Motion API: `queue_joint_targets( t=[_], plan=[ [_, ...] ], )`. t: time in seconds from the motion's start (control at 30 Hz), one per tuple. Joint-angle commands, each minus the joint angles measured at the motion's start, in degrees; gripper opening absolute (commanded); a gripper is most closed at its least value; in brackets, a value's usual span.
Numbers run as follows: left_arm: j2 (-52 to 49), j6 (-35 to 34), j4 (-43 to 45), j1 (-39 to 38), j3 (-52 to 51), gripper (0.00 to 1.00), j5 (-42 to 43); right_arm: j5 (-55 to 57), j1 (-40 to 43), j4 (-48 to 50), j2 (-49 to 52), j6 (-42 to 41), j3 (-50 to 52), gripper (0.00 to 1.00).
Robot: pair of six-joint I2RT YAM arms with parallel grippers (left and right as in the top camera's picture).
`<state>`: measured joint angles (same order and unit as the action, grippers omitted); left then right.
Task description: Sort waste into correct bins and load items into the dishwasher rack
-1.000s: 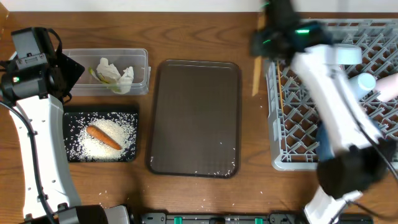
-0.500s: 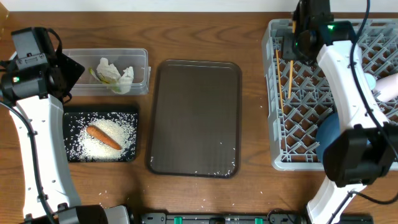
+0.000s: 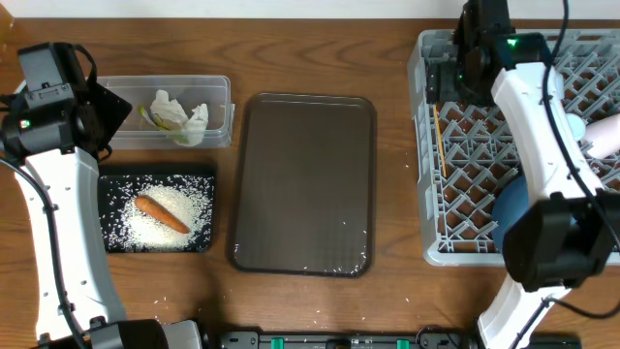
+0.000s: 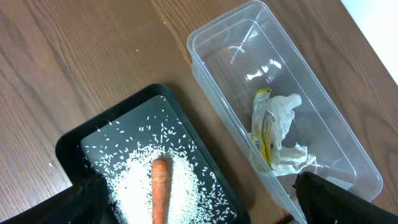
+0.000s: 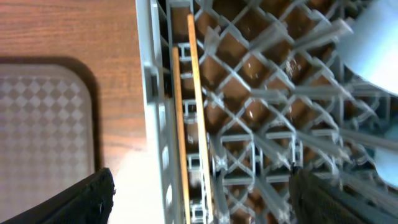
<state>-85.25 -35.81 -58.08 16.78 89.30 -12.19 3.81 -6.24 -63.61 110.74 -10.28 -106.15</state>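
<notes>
Chopsticks (image 5: 189, 112): likely light, stiff, roll-prone; at rack's (image 3: 426, 194) nine-o'clock edge; pinch mid-length.
Right gripper (image 5: 202, 190): spread wide, empty.
Left gripper (image 4: 205, 190): spread wide, empty.

I am wearing smooth white shells along my left arm (image 3: 76, 242) and right arm (image 3: 542, 126), with black housings bulging at the joints. A thin black cable (image 3: 55, 257) is running down the left one. A small green light (image 3: 511, 42) is glowing on the right arm's black head. The fingers (image 4: 339, 199) of my jaws are showing matte black.
</notes>
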Motion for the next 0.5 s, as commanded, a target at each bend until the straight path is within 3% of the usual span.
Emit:
queue_joint_targets(
  t=[0.0, 0.3, 0.47],
  plan=[
    [-0.26, -0.07, -0.13, 0.24, 0.39, 0.98, -0.33, 0.24, -0.83, -2.49, -7.74, -4.52, -0.02, 0.86],
    [-0.26, -0.07, -0.13, 0.24, 0.39, 0.98, -0.33, 0.24, -1.31, -16.87, -19.91, -13.31, 0.52, 0.74],
    [-0.26, -0.07, -0.13, 0.24, 0.39, 0.98, -0.33, 1.84, -5.25, -16.44, -30.03, -14.60, 10.51, 0.72]
  ],
)
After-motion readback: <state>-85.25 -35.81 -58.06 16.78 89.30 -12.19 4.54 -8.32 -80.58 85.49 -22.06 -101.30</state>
